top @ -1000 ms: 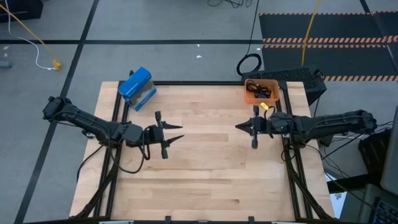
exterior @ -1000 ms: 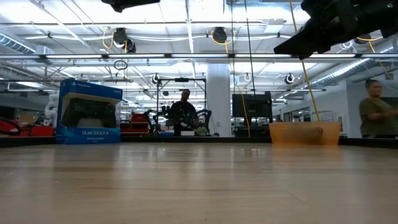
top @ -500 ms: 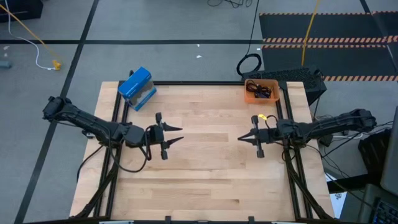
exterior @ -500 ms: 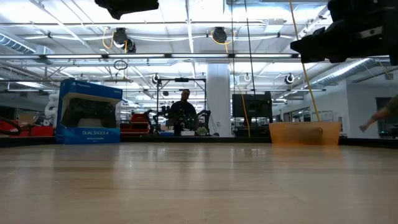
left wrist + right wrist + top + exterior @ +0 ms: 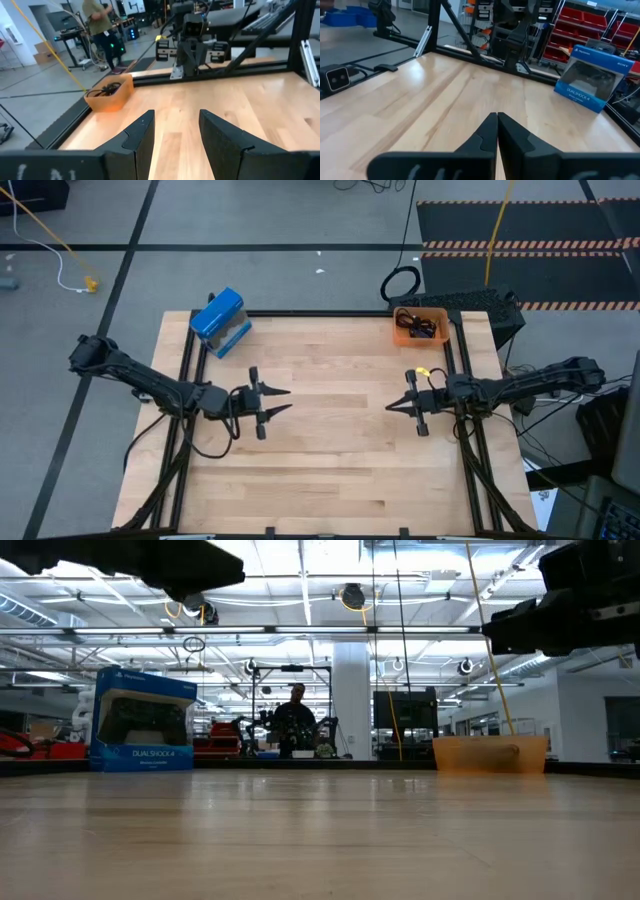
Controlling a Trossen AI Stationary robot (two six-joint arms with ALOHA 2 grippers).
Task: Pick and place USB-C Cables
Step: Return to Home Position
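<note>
The USB-C cables show as a dark tangle inside the orange bin at the table's far right corner; I cannot tell the single bundles apart. The left wrist view shows the same tangle in the bin. My left gripper hovers over the table's left middle, open and empty, with its fingers pointing toward the right side. My right gripper hovers over the right middle, on the near side of the bin, shut and empty, pointing left.
A blue DualShock box stands at the far left corner, also seen in the low view. A large black cable loop lies on the floor beyond the bin. Bare wood stretches between and in front of the grippers. A person stands far behind.
My right gripper has drawn back from beside the orange bin toward the table's near edge and a little to the right, staying level and pointing left. My left gripper has shifted slightly toward the near edge and looms larger in the low view. Nothing in the bin has moved.
</note>
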